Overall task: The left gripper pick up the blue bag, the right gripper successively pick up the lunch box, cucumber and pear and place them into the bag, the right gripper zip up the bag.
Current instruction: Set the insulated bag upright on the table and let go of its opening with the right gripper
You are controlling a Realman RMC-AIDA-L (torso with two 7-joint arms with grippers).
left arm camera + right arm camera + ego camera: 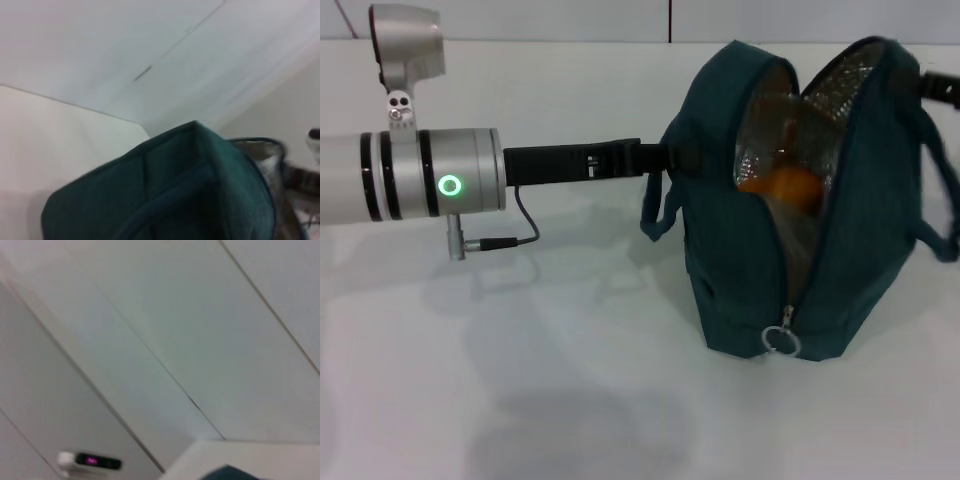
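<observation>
The blue bag [740, 270] stands upright on the white table with its top gaping and its silver foil lining showing. Inside it, near the top, lies the orange-yellow pear [788, 186]. The ring zipper pull [781, 340] hangs low on the bag's front end. My left gripper [665, 158] reaches in from the left and is shut on the bag's upper left side, just above a drooping loop handle [655, 218]. A black piece of my right gripper [942, 88] shows at the bag's top right corner. The lunch box and cucumber are hidden.
The white table [520, 380] spreads in front of and left of the bag. In the left wrist view the bag's teal fabric [190, 190] fills the lower part. The right wrist view shows mostly wall, with a sliver of the bag [231, 473].
</observation>
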